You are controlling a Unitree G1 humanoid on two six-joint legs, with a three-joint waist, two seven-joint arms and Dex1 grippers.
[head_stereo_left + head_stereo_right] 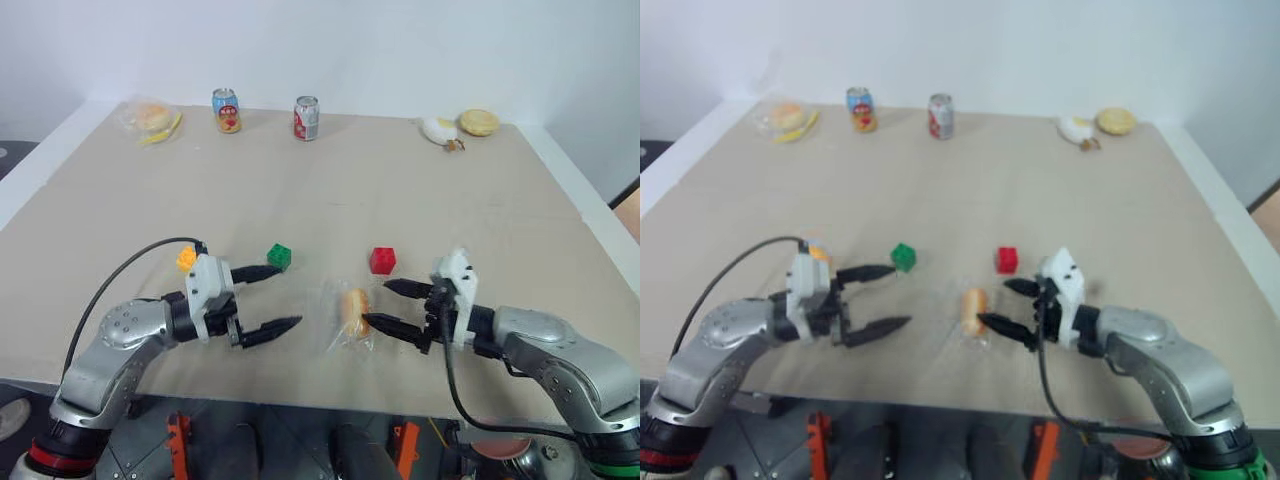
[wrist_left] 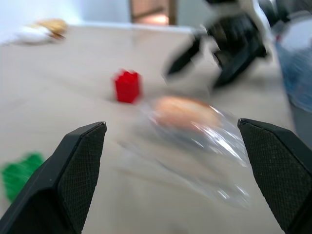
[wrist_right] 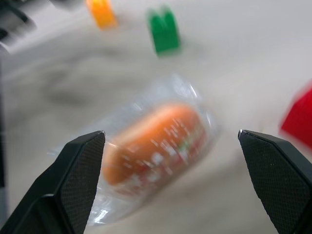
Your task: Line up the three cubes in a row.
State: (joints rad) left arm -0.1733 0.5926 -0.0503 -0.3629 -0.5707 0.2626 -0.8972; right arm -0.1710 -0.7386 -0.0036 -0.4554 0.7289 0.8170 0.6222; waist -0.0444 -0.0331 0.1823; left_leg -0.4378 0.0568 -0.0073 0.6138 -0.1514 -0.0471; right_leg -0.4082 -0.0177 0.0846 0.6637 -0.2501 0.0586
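Approaching with both claws released, the left gripper (image 1: pixel 268 299) faces the red cube, the right gripper (image 1: pixel 393 307) the bagged bread roll; grasping likely follows.

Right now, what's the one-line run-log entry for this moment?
left gripper: open, empty | right gripper: open, empty | bagged bread roll: between grippers | yellow-orange cube, green cube, red cube: on table, none held
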